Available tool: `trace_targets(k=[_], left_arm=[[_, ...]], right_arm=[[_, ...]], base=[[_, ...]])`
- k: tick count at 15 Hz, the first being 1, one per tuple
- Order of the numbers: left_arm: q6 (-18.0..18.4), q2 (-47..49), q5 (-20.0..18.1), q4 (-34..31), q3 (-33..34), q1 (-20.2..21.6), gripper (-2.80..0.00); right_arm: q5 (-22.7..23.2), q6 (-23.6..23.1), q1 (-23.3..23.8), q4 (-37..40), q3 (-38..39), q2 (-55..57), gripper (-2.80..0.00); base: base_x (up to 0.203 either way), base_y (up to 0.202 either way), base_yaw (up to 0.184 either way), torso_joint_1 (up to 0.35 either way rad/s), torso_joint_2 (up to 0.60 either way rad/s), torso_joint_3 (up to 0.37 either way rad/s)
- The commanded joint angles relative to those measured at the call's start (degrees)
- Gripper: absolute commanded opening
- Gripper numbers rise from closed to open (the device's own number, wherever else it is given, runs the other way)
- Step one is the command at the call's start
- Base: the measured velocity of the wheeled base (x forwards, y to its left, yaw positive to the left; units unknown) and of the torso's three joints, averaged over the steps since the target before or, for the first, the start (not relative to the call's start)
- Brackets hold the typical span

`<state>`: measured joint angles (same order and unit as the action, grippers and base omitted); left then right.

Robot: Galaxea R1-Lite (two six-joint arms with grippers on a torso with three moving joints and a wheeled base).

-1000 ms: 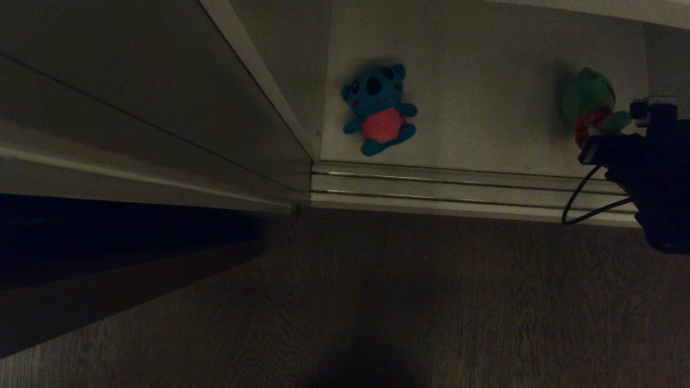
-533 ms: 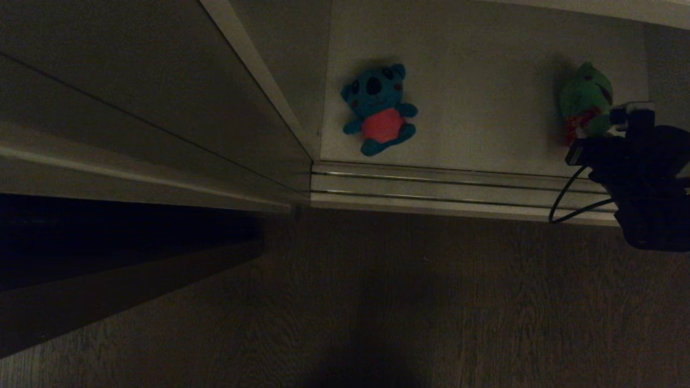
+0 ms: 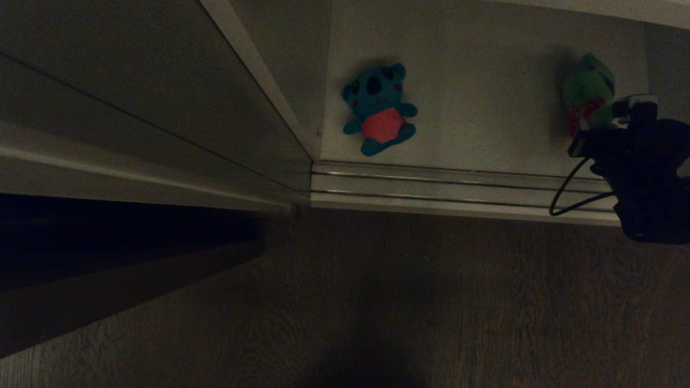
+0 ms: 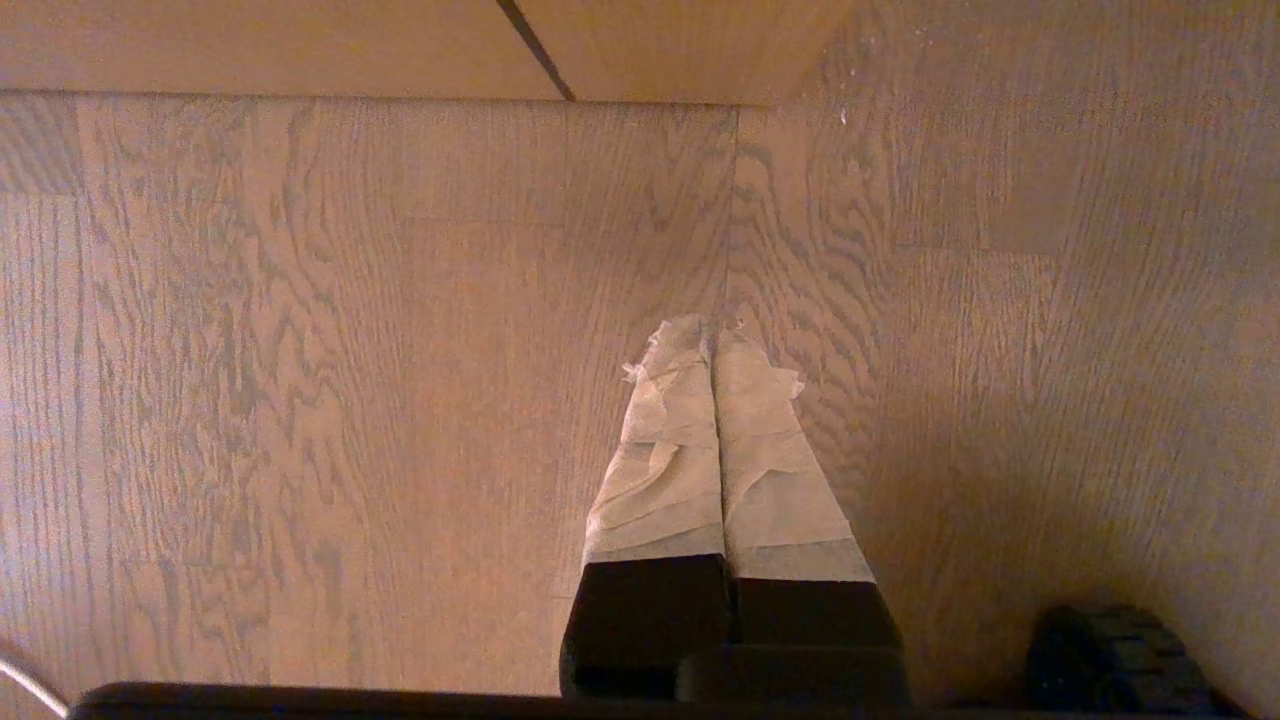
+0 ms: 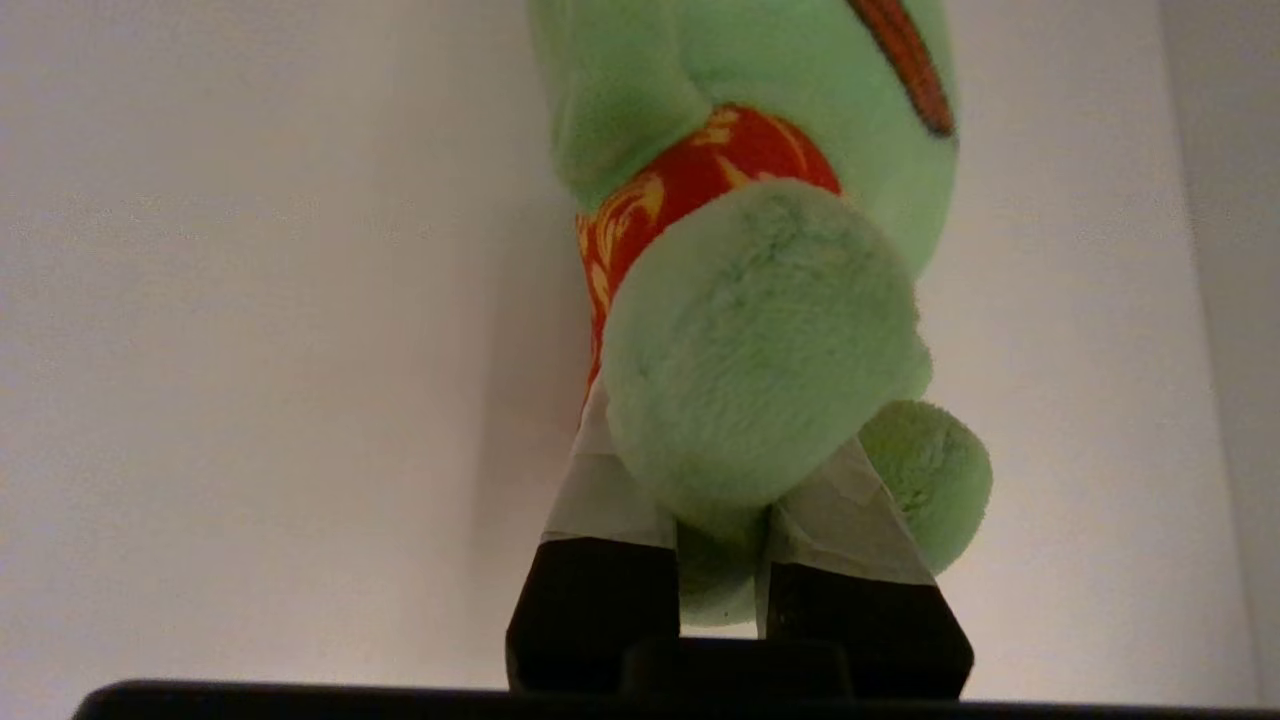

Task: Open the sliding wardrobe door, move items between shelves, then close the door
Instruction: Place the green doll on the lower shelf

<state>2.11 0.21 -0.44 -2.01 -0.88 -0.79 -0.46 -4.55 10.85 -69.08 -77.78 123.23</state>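
Pinching the soft green plush frog [image 5: 760, 330] with red markings by its lower limb, the right gripper [image 5: 725, 530] has its taped jaws nearly closed on the toy at the right end of the white flat shelf [image 3: 485, 129]. That narrow hold on squashy fabric could slip, letting the frog swing or drop. The small teal-blue plush bear [image 3: 379, 109] lies on the same shelf beside the pale grey-green sliding door [image 3: 135, 102], while the left gripper [image 4: 715, 340] hangs over the wooden floor [image 4: 300, 400], jaws closed and empty.
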Motion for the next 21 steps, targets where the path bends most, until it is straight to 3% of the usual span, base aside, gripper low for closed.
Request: trace_targets(k=[1, 2, 3, 9, 19, 21], left_arm=[[0.00, -0.03, 0.00, -0.01, 0.00, 0.00, -2.80], [0.00, 0.06, 0.00, -0.01, 0.00, 0.00, -2.80], [0.00, 0.04, 0.00, -0.01, 0.00, 0.00, -2.80], [0.00, 0.04, 0.00, -0.01, 0.00, 0.00, -2.80], [0.00, -0.03, 0.00, -0.01, 0.00, 0.00, -2.80], [0.00, 0.03, 0.00, -0.01, 0.00, 0.00, -2.80]], right_arm=[[-0.06, 0.42, 0.07, -0.38, 0.32, -1.52, -2.80], [-0.14, 0.84, 0.21, -0.24, 0.10, -1.41, -2.01], [-0.14, 0.35, 0.31, -0.11, 0.34, -1.06, 0.00], [-0.47, 2.26, 0.31, -1.49, -2.06, 0.60, 0.00], [4.64, 2.19, 0.76, -0.57, 16.08, -14.40, 0.00], [5.83, 2.06, 0.75, 2.48, 19.53, -18.98, 0.00]], base=[[0.000, 0.000, 0.000, 0.000, 0.00, 0.000], [0.000, 0.000, 0.000, 0.000, 0.00, 0.000], [0.000, 0.000, 0.000, 0.000, 0.00, 0.000], [0.000, 0.000, 0.000, 0.000, 0.00, 0.000], [0.000, 0.000, 0.000, 0.000, 0.00, 0.000], [0.000, 0.000, 0.000, 0.000, 0.00, 0.000]])
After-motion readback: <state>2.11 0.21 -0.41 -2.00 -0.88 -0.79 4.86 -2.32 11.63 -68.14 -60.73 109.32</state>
